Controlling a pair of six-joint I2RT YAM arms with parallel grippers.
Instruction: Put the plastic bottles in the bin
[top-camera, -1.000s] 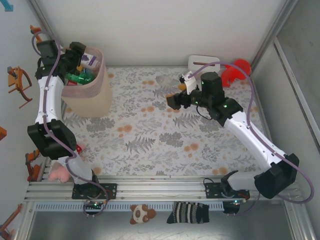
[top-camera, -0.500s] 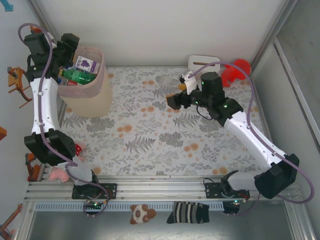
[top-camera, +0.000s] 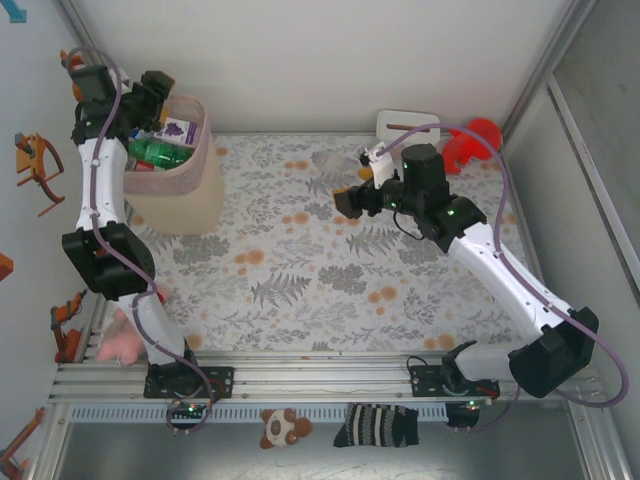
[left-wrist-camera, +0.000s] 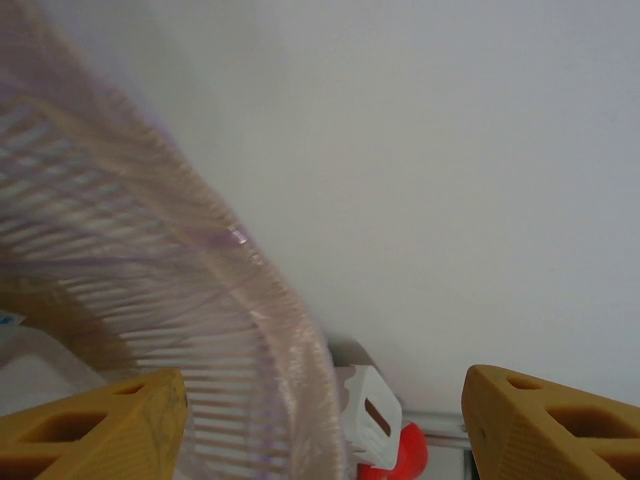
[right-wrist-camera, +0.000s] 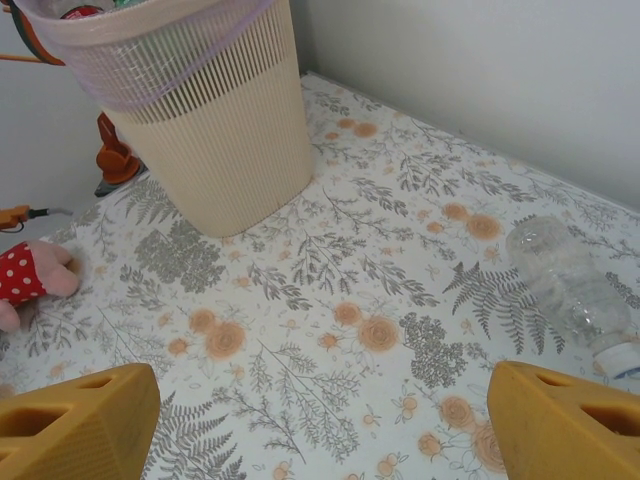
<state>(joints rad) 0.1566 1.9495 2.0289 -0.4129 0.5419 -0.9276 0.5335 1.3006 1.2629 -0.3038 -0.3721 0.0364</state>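
The beige bin (top-camera: 185, 190) with its pink liner stands at the table's back left. A green plastic bottle and a purple-labelled carton lie inside it. My left gripper (top-camera: 160, 100) hovers over the bin's far left rim, open and holding nothing. The left wrist view has the lined rim (left-wrist-camera: 150, 250) close in front of the left gripper (left-wrist-camera: 325, 410). A clear bottle (right-wrist-camera: 570, 280) lies on the floral table (top-camera: 335, 160). My right gripper (top-camera: 350, 200) hangs open above the cloth near it (right-wrist-camera: 320, 400). The bin (right-wrist-camera: 215, 130) is at the upper left in the right wrist view.
A white tissue box (top-camera: 405, 125) and a red toy (top-camera: 470, 140) sit at the back right, and both show past the bin, box (left-wrist-camera: 372, 420) and toy (left-wrist-camera: 400, 455). A pink plush (top-camera: 120, 340) lies at the front left (right-wrist-camera: 30, 275). Walls close in the back and sides.
The left arm lifted off the bin toward the back left corner, then came slightly back right, its jaws narrowing a little. The right arm has not moved.
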